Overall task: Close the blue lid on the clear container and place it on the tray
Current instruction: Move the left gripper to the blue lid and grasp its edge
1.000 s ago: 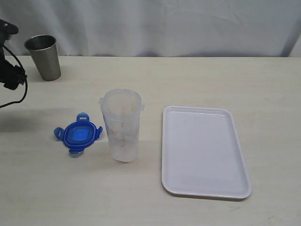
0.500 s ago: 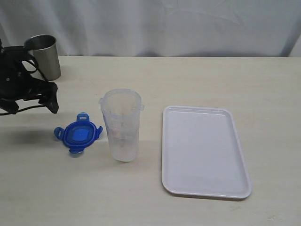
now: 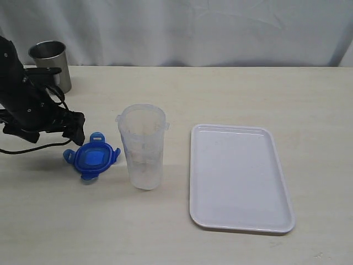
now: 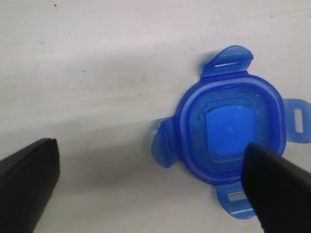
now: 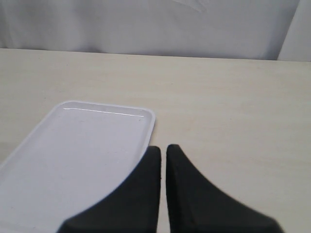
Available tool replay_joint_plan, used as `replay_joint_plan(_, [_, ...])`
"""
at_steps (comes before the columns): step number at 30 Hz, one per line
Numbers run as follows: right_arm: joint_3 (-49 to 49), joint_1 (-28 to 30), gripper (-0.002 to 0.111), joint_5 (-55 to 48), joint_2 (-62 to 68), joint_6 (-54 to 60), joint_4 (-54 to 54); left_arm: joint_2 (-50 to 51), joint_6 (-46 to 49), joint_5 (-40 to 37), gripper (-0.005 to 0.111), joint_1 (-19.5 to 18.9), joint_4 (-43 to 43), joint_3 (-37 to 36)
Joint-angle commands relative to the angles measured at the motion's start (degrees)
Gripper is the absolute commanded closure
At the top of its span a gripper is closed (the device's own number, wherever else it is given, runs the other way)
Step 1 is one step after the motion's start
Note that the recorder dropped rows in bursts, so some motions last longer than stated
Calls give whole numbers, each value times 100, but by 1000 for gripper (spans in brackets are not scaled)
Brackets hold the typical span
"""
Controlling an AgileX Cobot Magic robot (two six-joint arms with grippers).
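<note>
Bench (image 3: 220,94) of pale wood tone carries everything. White tray (image 3: 240,176) lies flat on the right side. Clear container (image 3: 143,149) stands upright just left of the tray, apart from it, its mouth uncovered. Steel cup (image 3: 51,66) stands at the far left rear. Blue lid (image 3: 91,158) lies flat on the bench just beside the container, not on it. Left claw (image 4: 150,165) hovers over the lid, jaws spread wide, gripping nothing. Right claw (image 5: 163,148) is closed and empty, held well above the bench.
</note>
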State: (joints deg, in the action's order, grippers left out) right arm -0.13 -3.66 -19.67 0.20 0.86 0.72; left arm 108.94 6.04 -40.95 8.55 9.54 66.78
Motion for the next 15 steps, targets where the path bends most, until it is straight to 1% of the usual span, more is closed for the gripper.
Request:
replay_joint_plan(1, [13, 18, 104, 12, -20, -20, -7, 167, 16, -161, 2, 19, 60, -28])
replay_joint_plan(6, [13, 18, 104, 12, -20, -20, -7, 351, -19, -240, 2, 19, 60, -28])
replay_joint_plan(8, [13, 18, 104, 12, -20, -20, -7, 349, -22, -223, 6, 19, 60, -28])
replay_joint_plan(9, [13, 18, 104, 12, -20, -20, -7, 349, -22, -222, 12, 19, 70, -28])
replay_joint_plan(13, [13, 18, 104, 12, -20, -20, -7, 349, -22, -187, 40, 19, 156, -28])
replay_joint_plan(15, [13, 18, 104, 12, -20, -20, -7, 349, -22, -166, 49, 19, 156, -28])
